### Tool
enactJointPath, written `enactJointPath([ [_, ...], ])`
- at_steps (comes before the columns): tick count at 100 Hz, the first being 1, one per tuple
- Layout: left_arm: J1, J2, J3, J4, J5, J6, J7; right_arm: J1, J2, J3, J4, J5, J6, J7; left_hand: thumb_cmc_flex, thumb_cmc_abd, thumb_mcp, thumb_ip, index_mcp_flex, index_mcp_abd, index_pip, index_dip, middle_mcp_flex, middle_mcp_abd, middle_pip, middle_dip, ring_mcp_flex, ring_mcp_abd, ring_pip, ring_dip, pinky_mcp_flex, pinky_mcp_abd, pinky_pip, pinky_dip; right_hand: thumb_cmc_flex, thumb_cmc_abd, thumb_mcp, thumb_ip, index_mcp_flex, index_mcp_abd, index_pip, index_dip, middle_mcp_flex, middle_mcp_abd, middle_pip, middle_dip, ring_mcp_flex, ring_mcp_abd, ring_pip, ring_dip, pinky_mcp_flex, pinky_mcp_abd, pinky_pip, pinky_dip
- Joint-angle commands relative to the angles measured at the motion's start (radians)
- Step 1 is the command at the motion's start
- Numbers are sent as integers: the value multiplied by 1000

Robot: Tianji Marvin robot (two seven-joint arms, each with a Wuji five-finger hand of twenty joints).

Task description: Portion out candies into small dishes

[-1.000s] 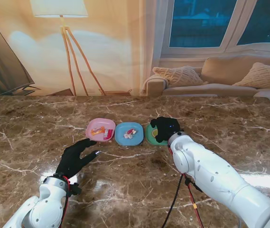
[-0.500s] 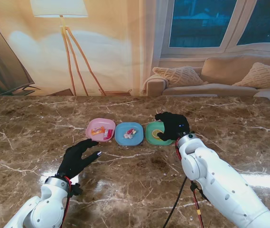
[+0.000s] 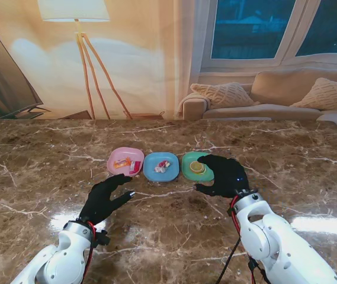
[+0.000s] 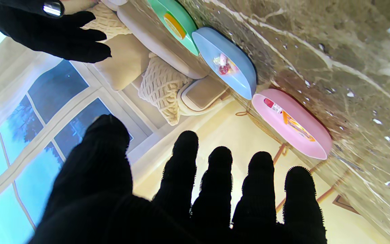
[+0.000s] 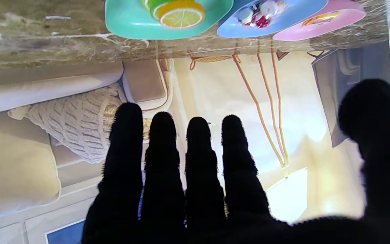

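Right hand [image 3: 224, 176]: you had it empty, fingers straight and parted from the thumb, palm toward the table [image 3: 174, 231]. It sat just to the right of the green dish [image 3: 195, 167], its fingers beside that dish's near right rim. Half a second earlier it covered the dish's right side; a second earlier it covered most of the dish. You had drawn it back toward yourself and to the right.

Left hand [image 3: 103, 200]: you had it empty too, fingers spread and slightly curled, thumb out, over bare table. It lay nearer to you than the pink dish [image 3: 125, 161] and apart from it. Against the earlier pictures it stood a little to the right.

Dishes: three in a row, pink on the left, blue dish [image 3: 161, 166] in the middle, green on the right, neighbours close or touching.

Contents: citrus-slice candies [image 5: 180, 13] in the green dish, uncovered as the hand withdrew; small wrapped candies [image 5: 259, 13] in the blue dish; an orange wrapped piece [image 4: 295, 125] and a red-and-white piece [image 4: 272, 105] in the pink dish.

Limits: the wrappers were too small for you to read, and the right wrist view cut the dishes off at its edge.
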Motion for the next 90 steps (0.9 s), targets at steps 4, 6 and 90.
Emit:
enactJointPath([
  [4, -3, 1, 8, 13, -14, -18, -18, -43, -6, -8, 10, 21, -28, -3, -1, 32, -28, 24, -28, 4, -25, -26, -54, -3, -22, -25, -37, -26, -40, -14, -16, -66, -24, -6, -93, 10, 36, 43, -51, 15, -32, -31, -27, 23, -28, -29, -52, -14, -20, -28, -22, -31, -35, -36],
  [6, -4, 1, 9, 15, -17, -22, -20, -49, -7, -8, 12, 30, -37, -7, -3, 33, -29, 24, -30, 5, -27, -28, -55, -5, -21, -26, -38, -26, -40, -15, -17, -69, -25, -7, -103, 17, 38, 42, -54, 18, -35, -34, -29, 28, -31, -31, -54, -18, -22, -29, -25, -33, -38, -37],
  [90, 46, 9, 9, -69, -38, -68, -60, -209, -54, 38, -28, 248, -171, -93, -36, 50, -42, 28, -48, 15, -31, -55, -79, -11, -10, -44, -78, -57, -37, -45, -28, -107, -58, -36, -272, 367, -77, 55, -114, 102, -84, -145, -104, 68, -69, -93, -140, -38, -55, -59, -106, -74, -96, -45],
])
